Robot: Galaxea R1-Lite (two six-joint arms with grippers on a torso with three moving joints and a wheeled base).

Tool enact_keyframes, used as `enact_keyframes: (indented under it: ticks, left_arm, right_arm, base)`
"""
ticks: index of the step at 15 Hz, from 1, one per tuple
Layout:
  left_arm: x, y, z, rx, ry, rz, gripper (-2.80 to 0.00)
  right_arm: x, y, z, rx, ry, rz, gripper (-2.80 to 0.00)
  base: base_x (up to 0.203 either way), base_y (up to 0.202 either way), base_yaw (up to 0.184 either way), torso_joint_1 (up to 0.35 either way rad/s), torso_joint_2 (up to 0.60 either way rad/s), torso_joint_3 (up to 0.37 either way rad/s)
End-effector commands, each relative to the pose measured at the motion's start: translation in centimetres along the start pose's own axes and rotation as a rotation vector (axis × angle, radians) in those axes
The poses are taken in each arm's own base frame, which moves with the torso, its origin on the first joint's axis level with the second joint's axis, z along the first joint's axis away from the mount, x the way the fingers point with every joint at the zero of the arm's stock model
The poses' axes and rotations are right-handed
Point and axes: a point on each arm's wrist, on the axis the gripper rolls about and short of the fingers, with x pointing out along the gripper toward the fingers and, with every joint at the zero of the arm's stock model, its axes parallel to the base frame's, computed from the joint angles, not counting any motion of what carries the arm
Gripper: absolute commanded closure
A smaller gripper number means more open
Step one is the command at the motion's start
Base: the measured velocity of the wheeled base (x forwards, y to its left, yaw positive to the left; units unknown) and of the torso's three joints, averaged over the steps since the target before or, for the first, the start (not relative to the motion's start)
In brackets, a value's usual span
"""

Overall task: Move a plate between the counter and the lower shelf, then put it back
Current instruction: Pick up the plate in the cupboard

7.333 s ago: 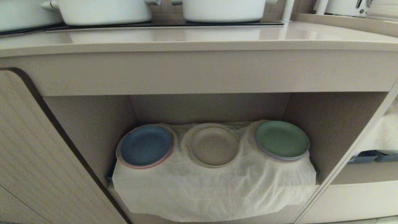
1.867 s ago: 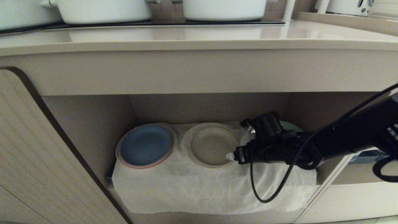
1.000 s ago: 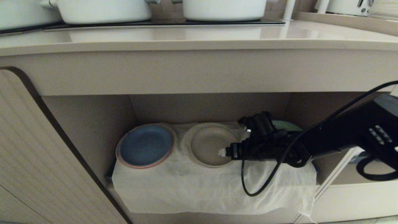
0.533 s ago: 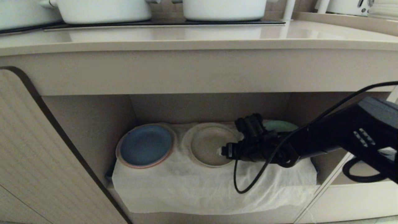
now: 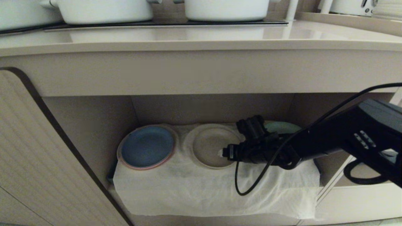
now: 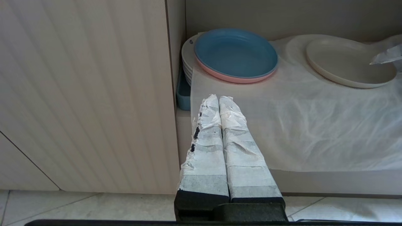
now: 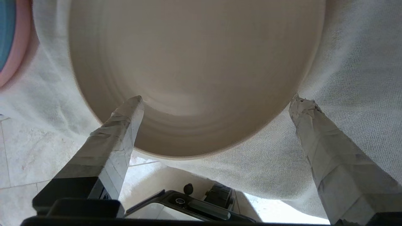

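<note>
Lying flat on the white cloth (image 5: 216, 188), the matte cream plate (image 5: 211, 147) meets the spread-wide right hand (image 7: 216, 102).

Showing matte cream-beige on the plate (image 5: 209, 145), plain and unpatterned. Lying on a wrinkled white cloth (image 5: 201, 191) with a fine woven texture. Sitting beside it, a blue plate (image 5: 147, 146) over a pink-rimmed one, and a pale green plate (image 5: 282, 127) behind the black right arm. Wearing white tape, the right gripper (image 7: 216, 103) fingers; likewise the left gripper (image 6: 220, 105). Glowing pale beige across the counter (image 5: 201, 39); standing white, three pots (image 5: 103, 11). Running in faint vertical ribs, the beige cabinet door (image 5: 34, 163).
</note>
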Motion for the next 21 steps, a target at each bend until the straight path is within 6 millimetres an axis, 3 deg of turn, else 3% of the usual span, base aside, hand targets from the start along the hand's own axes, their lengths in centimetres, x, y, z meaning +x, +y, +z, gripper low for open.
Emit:
enact_keyframes:
  ticks: [1, 21]
  left_arm:
    - [0.0, 0.0, 0.0, -0.001, -0.001, 0.0, 0.0]
    - [0.0, 0.0, 0.0, -0.001, -0.001, 0.0, 0.0]
  right_arm:
    - [-0.08, 0.28, 0.06, 0.001, -0.007, 0.008, -2.8]
    - [0.66, 0.12, -0.55, 0.023, -0.018, -0.063, -2.8]
  base:
    - [0.0, 0.0, 0.0, 0.0, 0.0, 0.0]
    - [0.0, 0.0, 0.0, 0.0, 0.0, 0.0]
